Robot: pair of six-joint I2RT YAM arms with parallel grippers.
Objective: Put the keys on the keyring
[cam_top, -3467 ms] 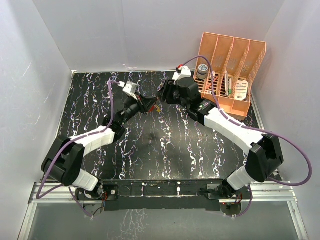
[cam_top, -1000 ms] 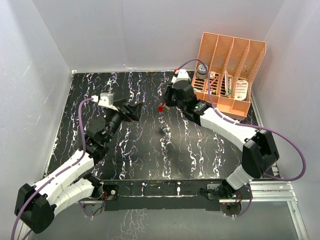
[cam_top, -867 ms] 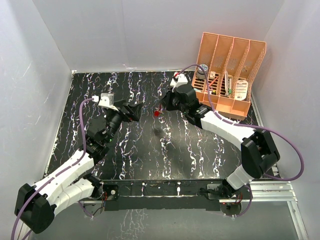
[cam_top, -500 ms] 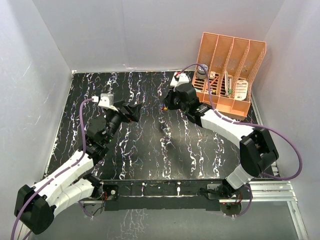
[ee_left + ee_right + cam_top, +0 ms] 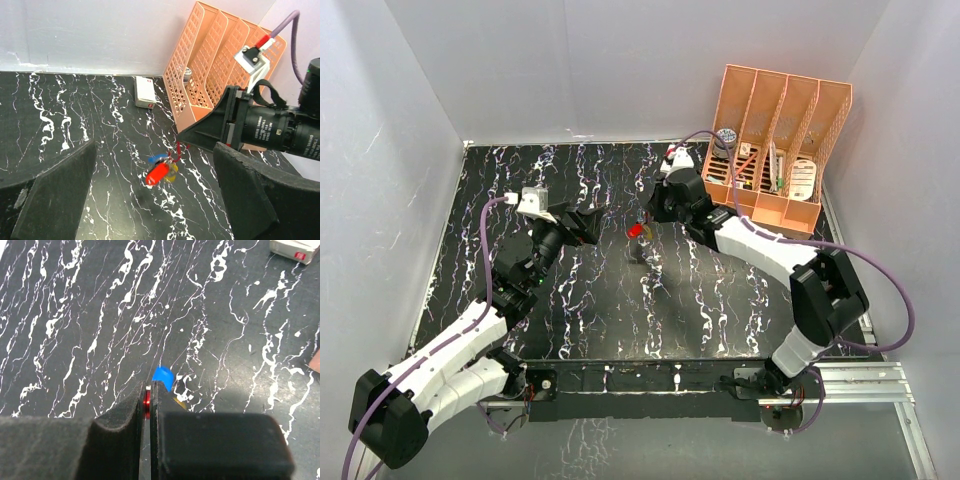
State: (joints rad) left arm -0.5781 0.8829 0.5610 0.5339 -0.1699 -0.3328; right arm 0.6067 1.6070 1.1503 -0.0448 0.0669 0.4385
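While the jaws of the right arm [image 5: 760,245] are pressed together on the top of the thin red elongated keyring loop [image 5: 177,149], only a sliver of red shows between them in the right wrist view. Three tiny metal keys [image 5: 162,169] hang bunched from the loop's lower end: one with a red plastic head [image 5: 158,173], one with a blue head [image 5: 158,158] and one with a yellow head [image 5: 172,175]. The bunch dangles above the middle of the black, white-veined tabletop [image 5: 560,320], its shadow lying apart from it. The jaws of the left arm [image 5: 470,325] stand wide apart and hold nothing. They face the bunch from the left, near it but not touching. A small white rectangular box [image 5: 145,92] lies on the tabletop just beside the orange plastic lattice file rack [image 5: 200,65] at the far right.
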